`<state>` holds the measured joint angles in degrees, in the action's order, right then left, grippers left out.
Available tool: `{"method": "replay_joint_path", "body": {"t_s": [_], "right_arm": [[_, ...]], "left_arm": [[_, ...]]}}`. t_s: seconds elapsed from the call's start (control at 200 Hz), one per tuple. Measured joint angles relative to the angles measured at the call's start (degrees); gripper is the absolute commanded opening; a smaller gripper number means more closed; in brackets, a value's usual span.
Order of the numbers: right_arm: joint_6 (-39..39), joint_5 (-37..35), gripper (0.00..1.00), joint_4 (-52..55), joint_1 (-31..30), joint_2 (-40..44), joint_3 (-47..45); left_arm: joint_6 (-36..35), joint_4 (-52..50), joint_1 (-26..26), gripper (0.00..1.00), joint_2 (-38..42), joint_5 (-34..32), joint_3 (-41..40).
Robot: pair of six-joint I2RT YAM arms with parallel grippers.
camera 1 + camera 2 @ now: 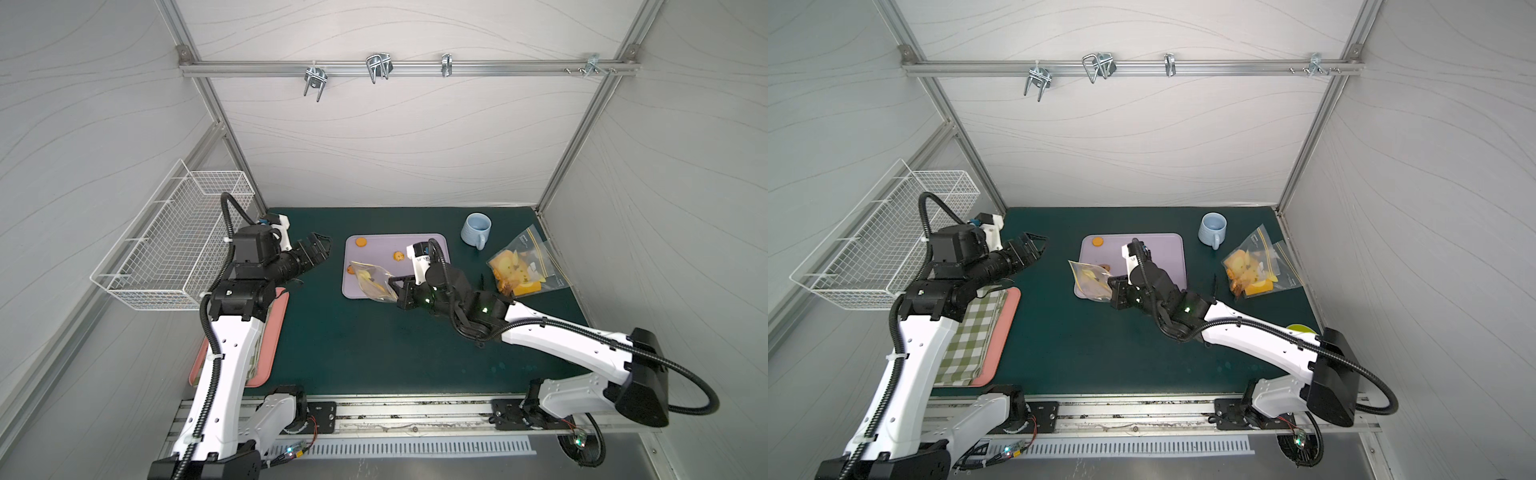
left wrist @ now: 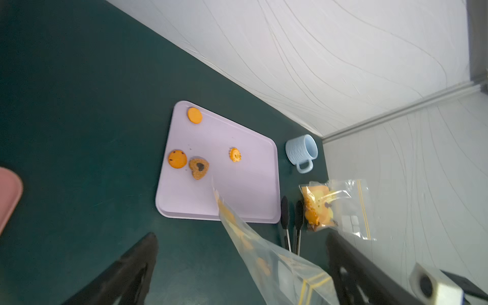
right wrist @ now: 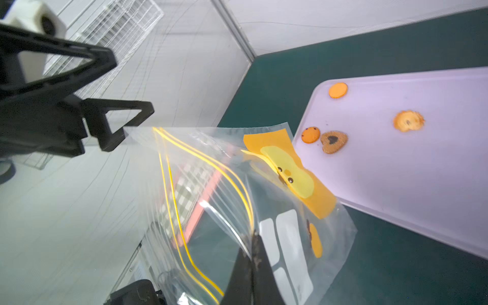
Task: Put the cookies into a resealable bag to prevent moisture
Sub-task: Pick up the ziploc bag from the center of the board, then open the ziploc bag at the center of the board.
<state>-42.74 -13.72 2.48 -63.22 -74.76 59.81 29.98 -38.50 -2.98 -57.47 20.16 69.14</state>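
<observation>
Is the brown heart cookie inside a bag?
No, the brown heart cookie lies bare on the purple tray, right next to a round orange cookie.

The left arm (image 1: 239, 353) and right arm (image 1: 557, 332) share white shells with small holes and black joints. A ribbed black cable (image 1: 209, 332) runs along each, held by white zip ties (image 1: 219, 357). Green lights (image 1: 484, 309) dot the right arm's joints. The left gripper (image 1: 322, 243) and right gripper (image 1: 392, 286) are black, with triangular open-frame fingers (image 3: 118, 103) and white wrist cameras (image 1: 417, 259)
</observation>
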Motion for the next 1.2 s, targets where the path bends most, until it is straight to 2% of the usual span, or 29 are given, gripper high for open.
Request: {"method": "replay_joint_path", "body": {"t_s": [0.18,0.335,0.505,0.785,0.92,1.09,1.2], "right_arm": [[-7.5,-6.9,0.0,0.2,0.8,3.0,-3.5],[-13.1,-8.7,0.0,0.1,2.4,3.9,-5.3],[-15.8,-9.7,0.0,0.1,3.0,5.2,-6.3],[-17.1,-9.9,0.0,-0.7,3.0,8.1,-6.5],[-18.0,-9.9,0.0,-0.7,3.4,8.2,-6.6],[-21.5,-9.6,0.0,-0.8,5.0,8.2,-6.6],[-24.8,-9.5,0.0,-0.7,6.7,8.7,-6.6]], "left_arm": [[1.1,2.7,-9.2,0.99,-0.2,-3.3,-1.2],[1.9,6.6,-16.8,0.99,-0.1,-5.4,-3.7],[1.9,10.4,-23.1,0.99,-2.1,-6.7,-3.9],[3.3,14.4,-27.0,0.99,-7.2,-8.9,-4.4],[3.7,15.6,-28.5,0.95,-8.6,-9.3,-4.4],[3.1,16.1,-33.0,0.94,-10.6,-11.3,-4.4],[3.1,16.1,-35.2,0.89,-11.8,-14.2,-4.4]]}}
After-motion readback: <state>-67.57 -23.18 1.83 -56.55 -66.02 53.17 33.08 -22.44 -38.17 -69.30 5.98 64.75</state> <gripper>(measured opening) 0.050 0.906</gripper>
